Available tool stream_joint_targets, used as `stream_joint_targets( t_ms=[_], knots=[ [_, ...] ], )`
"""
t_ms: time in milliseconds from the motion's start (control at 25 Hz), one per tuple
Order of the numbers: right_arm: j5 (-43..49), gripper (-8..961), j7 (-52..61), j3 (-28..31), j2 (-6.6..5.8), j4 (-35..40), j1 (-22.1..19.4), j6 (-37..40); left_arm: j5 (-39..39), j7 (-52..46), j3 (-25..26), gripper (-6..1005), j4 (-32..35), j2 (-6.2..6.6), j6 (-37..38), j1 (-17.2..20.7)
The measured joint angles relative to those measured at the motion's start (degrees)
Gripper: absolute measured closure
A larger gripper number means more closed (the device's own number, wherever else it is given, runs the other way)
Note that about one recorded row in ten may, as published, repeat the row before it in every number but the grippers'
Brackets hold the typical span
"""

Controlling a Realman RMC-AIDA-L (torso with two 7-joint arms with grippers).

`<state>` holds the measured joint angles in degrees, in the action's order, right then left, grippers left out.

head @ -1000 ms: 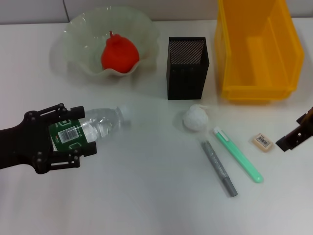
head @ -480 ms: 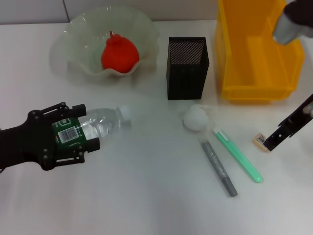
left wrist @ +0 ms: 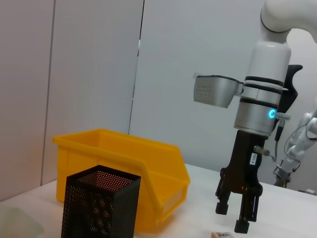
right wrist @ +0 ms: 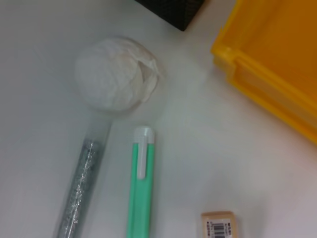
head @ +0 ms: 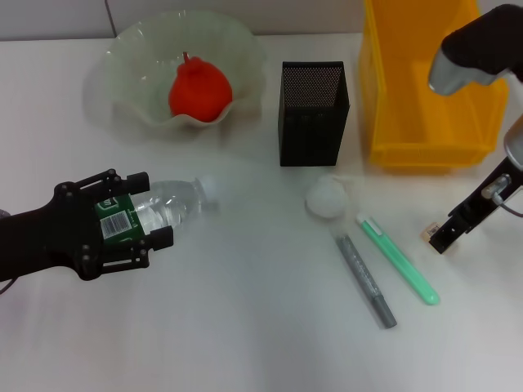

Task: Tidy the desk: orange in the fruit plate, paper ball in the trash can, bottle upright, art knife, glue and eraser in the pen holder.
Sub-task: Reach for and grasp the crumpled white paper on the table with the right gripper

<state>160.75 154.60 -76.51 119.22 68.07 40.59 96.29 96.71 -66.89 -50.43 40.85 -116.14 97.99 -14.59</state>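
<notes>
My left gripper (head: 151, 211) is open over the bottle (head: 167, 206), which lies on its side with its cap pointing right. The orange (head: 198, 88) sits in the fruit plate (head: 122, 57). The paper ball (head: 328, 198) (right wrist: 116, 74), the art knife (head: 367, 281) (right wrist: 81, 188) and the glue (head: 398, 259) (right wrist: 140, 183) lie below the pen holder (head: 313, 114). My right gripper (head: 445, 237) (left wrist: 233, 218) hangs open just above the eraser (right wrist: 218, 225), whose edge shows in the head view (head: 426, 233). The trash can (head: 429, 82) stands at the back right.
The pen holder (left wrist: 99, 203) and trash can (left wrist: 124, 158) stand close together at the back. The paper ball lies near the top end of the art knife. The right arm's upper link (head: 478, 49) reaches over the trash can.
The right arm has swung in from the table's right edge and its gripper now stands over the eraser. The left gripper has shifted slightly right over the bottle.
</notes>
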Motion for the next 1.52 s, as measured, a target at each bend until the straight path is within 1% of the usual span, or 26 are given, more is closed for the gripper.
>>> stream_joint_targets(
  t_ms=[240,480,920,1080,1520],
  knots=[
    [0.1,119,1.0,-2.4,0.03,-2.4,1.1,-1.9,0.0,0.0,-0.2,139,-0.2,-0.10,-0.5,0.0],
    [0.5,221,1.6,-3.2,0.11,-6.6,3.2,-3.3,1.3,0.0,0.2,139,-0.6,-0.15,-0.6,0.0],
    [0.7,437,2.0,-3.9,0.14,-7.0,3.4,-5.4,1.5,0.0,0.2,140,-0.6,-0.18,-0.5,-0.1],
    [0.5,506,2.0,-5.0,0.18,-7.1,3.4,-5.6,1.5,0.0,0.2,140,-0.6,-0.21,-0.9,-0.1],
    [0.3,535,2.2,-6.2,0.31,-8.4,4.0,-5.5,1.5,0.7,0.2,140,-1.0,-0.22,-1.7,-0.2]
  ],
)
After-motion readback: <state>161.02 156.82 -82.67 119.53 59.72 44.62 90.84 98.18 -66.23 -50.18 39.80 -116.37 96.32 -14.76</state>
